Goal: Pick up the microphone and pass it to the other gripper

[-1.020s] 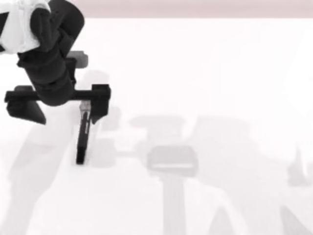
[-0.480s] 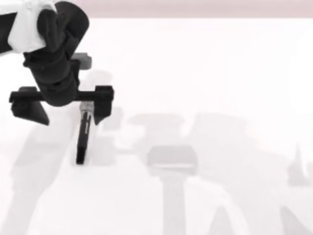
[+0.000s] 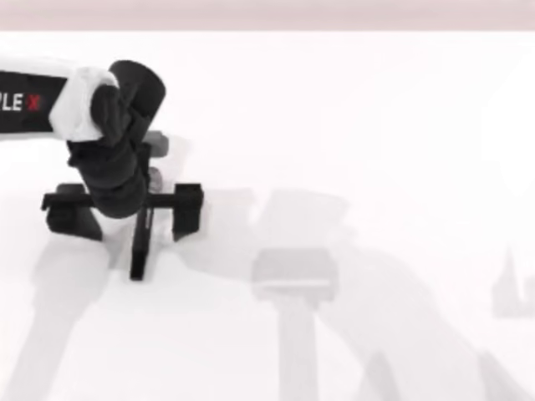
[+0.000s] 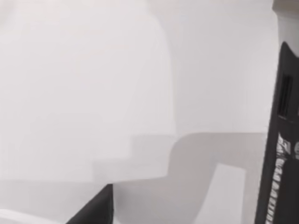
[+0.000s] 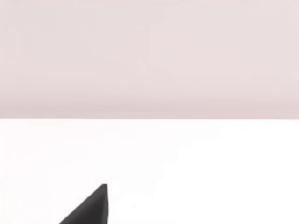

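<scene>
Left claw has shifted rightward and nearer over the microphone since a second ago.

The left claw (image 3: pixel 125 215) now straddles the microphone (image 3: pixel 140 246), fingers spread wide on either side, not clenched; the microphone lies where it was on the white worktop (image 3: pixel 376 125), at the left side, its black handle pointing to the near edge, its head hidden under the arm; the left wrist view shows the handle (image 4: pixel 280 140) close by; the right claw (image 5: pixel 91 210) shows only a fingertip, so its state cannot be told.

Rendered simulation test bench, plain white table (image 3: pixel 351 125) filling the top view, flat pinkish backdrop (image 3: pixel 334 12) running along the twelve o'clock edge, soft grey shadows lying toward six o'clock, black-and-white AgileX arm (image 3: pixel 50 104) reaching in from nine o'clock
</scene>
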